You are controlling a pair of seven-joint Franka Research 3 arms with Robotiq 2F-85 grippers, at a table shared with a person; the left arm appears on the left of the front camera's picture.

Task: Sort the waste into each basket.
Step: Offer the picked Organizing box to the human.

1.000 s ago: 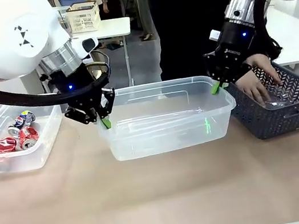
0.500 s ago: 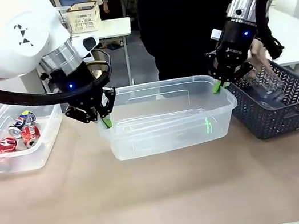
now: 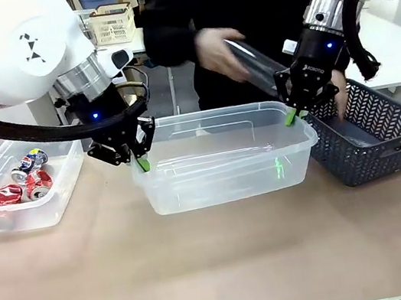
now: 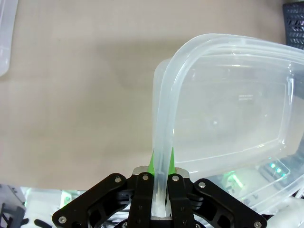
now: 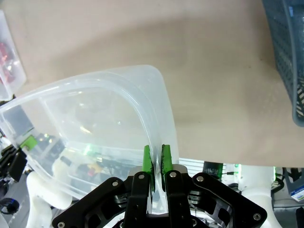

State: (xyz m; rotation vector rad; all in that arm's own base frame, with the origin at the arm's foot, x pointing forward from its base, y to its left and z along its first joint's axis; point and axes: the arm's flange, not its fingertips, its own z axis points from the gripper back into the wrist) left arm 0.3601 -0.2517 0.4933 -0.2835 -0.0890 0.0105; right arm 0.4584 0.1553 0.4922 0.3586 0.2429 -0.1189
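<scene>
A clear tub [image 3: 221, 181] is held up above the table's middle, gripped at both ends. My left gripper [image 3: 140, 160] is shut on its left rim [image 4: 164, 95], the green pads [image 4: 151, 164] pinching the rolled edge. My right gripper [image 3: 290, 115] is shut on the right rim [image 5: 142, 102]. A person's hand [image 3: 215, 50] holds a clear plastic bottle [image 3: 251, 62] tilted above the tub's far right side. A second clear tub [image 3: 48, 212] at the left holds crushed red cans [image 3: 32, 185] and a blue-and-red can [image 3: 31, 159].
A dark lattice basket [image 3: 373, 139] stands at the right, apart from the middle tub's end; the person's other hand [image 3: 340, 98] reaches down into its far left part, behind my right gripper. The basket's edge [image 5: 285, 57] also appears in the right wrist view. Bare table lies in front.
The person's hand has left the dark basket with a clear bottle and carried it up and left over the middle tub. Both grippers keep their hold without moving.
</scene>
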